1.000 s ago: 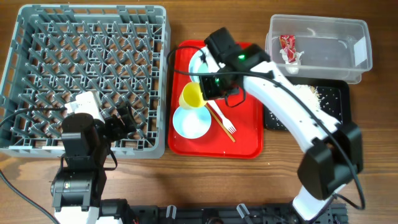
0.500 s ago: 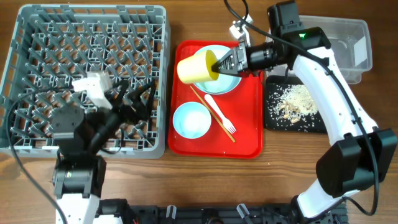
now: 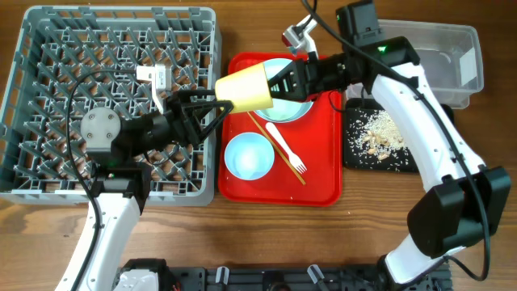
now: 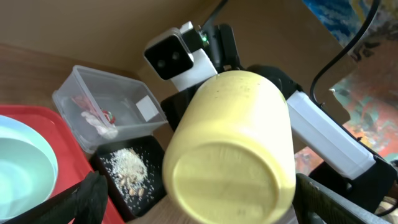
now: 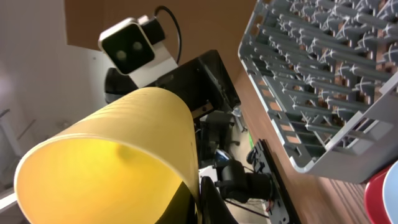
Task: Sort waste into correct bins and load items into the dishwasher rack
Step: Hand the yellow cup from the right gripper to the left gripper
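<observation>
My right gripper (image 3: pixel 280 84) is shut on the rim of the yellow cup (image 3: pixel 244 87) and holds it on its side in the air over the red tray's left edge, base toward the grey rack (image 3: pixel 81 56). My left gripper (image 3: pixel 207 107) is open, with a finger on either side of the cup's base (image 4: pixel 227 168), not touching it. The right wrist view shows the cup's mouth (image 5: pixel 106 168) and the pinching fingers (image 5: pixel 200 198). Two pale bowls (image 3: pixel 249 156) (image 3: pixel 292 105), the white fork (image 3: pixel 287 154) and the wooden stick (image 3: pixel 266 140) lie on the red tray. The red-and-white wrapper (image 4: pixel 93 118) lies in the clear tub (image 4: pixel 87 84).
The red serving tray (image 3: pixel 323 178) sits between the rack and the black tray (image 3: pixel 436 133), which holds beige crumbs (image 3: pixel 381 136). The clear tub (image 3: pixel 440 61) stands at the back right. The right arm reaches across the red tray's far end.
The right gripper carried the yellow cup further left toward the rack. The left arm swung right, and its open fingers now flank the cup's base.
</observation>
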Controlling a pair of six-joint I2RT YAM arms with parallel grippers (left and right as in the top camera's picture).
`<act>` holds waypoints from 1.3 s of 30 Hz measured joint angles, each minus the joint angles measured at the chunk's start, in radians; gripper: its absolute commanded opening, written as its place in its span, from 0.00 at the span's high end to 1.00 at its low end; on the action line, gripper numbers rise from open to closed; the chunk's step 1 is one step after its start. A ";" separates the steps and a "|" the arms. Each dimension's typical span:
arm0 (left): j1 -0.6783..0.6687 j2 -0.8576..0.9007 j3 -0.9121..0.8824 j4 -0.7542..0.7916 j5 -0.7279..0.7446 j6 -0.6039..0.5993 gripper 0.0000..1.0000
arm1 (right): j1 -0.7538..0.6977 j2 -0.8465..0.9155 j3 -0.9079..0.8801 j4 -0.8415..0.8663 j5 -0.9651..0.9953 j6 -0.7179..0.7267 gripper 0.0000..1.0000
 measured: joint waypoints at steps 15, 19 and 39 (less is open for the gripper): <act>0.000 0.000 0.000 0.001 0.026 -0.022 0.18 | 0.089 0.000 0.000 0.036 0.148 0.067 0.96; 0.000 0.001 0.000 -0.051 0.034 -0.022 0.13 | 0.092 0.000 0.000 0.115 0.151 0.126 0.96; 0.051 0.001 0.000 -0.055 0.048 0.016 0.22 | 0.076 0.000 0.000 0.103 0.155 0.165 0.96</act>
